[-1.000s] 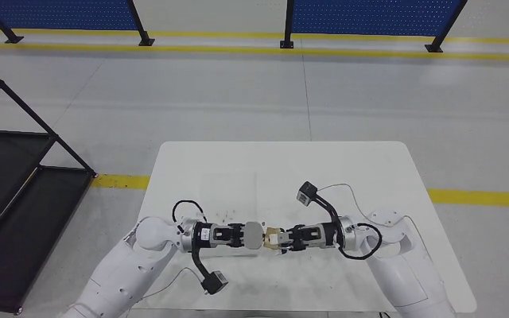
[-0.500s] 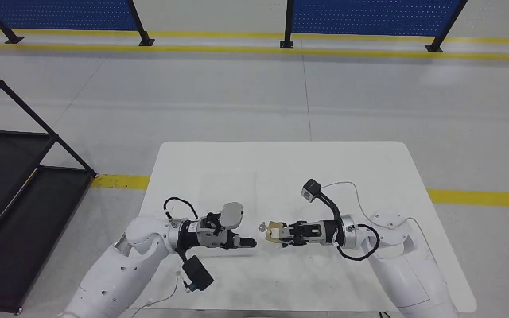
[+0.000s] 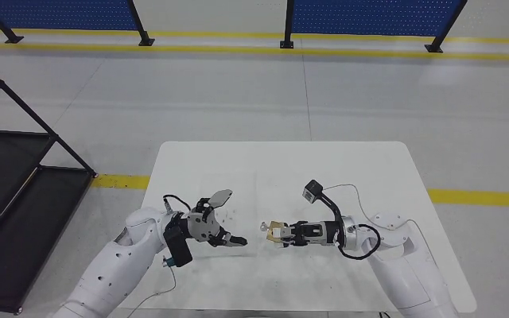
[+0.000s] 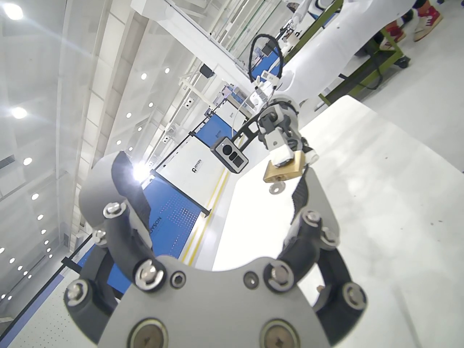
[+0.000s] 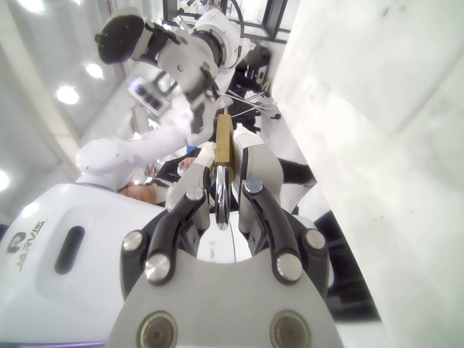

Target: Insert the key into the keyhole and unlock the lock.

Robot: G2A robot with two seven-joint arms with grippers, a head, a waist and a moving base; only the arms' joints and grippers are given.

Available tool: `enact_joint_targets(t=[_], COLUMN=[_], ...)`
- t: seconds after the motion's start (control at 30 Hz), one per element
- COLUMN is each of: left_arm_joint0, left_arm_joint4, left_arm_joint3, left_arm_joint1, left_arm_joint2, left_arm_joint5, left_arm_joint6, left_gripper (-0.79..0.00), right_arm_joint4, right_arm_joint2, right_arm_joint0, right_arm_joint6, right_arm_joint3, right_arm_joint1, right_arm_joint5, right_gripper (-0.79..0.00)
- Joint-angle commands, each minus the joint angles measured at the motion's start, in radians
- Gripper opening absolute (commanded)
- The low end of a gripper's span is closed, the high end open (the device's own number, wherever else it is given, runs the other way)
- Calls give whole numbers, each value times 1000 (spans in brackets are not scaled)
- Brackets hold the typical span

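A brass padlock point(image 3: 274, 233) is held well above the white table point(image 3: 358, 175), with my right gripper point(image 3: 277, 234) shut on its body. In the right wrist view the padlock point(image 5: 223, 135) sits edge-on between the white pads, its steel shackle point(image 5: 221, 197) pointing back toward the wrist. A silver key point(image 4: 277, 187) sticks out of the padlock point(image 4: 284, 171) on the side facing my left arm. My left gripper point(image 3: 232, 218) stands open a short way to the left of the key, with nothing between its fingers point(image 4: 311, 201).
A black metal rack point(image 3: 32, 183) stands on the floor left of the table. Blue fence panels point(image 3: 366, 16) line the far side beyond yellow floor lines. The table's far half is bare white surface.
My left gripper was partly closed at the padlock a second ago. It has let go of the key, opened wide and drawn back to the left. The right gripper kept the padlock almost still.
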Motion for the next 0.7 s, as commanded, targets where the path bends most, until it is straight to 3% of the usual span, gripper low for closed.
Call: enact_joint_targets(t=[0.0, 0.07, 0.23, 0.33, 0.4, 0.6, 0.67], left_arm_joint0=[5, -13, -42, -41, -71, -171, -197], left_arm_joint4=[-79, -173, -529, -744, -904, -1583, -1770], left_arm_joint3=[3, 2, 17, 49, 50, 65, 65], left_arm_joint1=[-1, 4, 32, 55, 80, 144, 156], left_arm_joint2=[8, -2, -30, 41, 103, 259, 282], left_arm_joint5=[-88, -247, -635, -652, -652, -652, -652], left_arm_joint6=[1, -19, -407, -592, -791, -1331, -1451], left_gripper=[0, 0, 0, 0, 0, 0, 0], right_arm_joint4=[0, 0, 0, 0, 0, 0, 0], right_arm_joint2=[0, 0, 0, 0, 0, 0, 0], right_arm_joint0=[0, 0, 0, 0, 0, 0, 0], right_arm_joint6=[0, 0, 0, 0, 0, 0, 0], right_arm_joint3=[0, 0, 0, 0, 0, 0, 0], right_arm_joint1=[0, 0, 0, 0, 0, 0, 0], right_arm_joint5=[0, 0, 0, 0, 0, 0, 0], right_gripper=[-785, -785, -785, -785, -785, -785, -785])
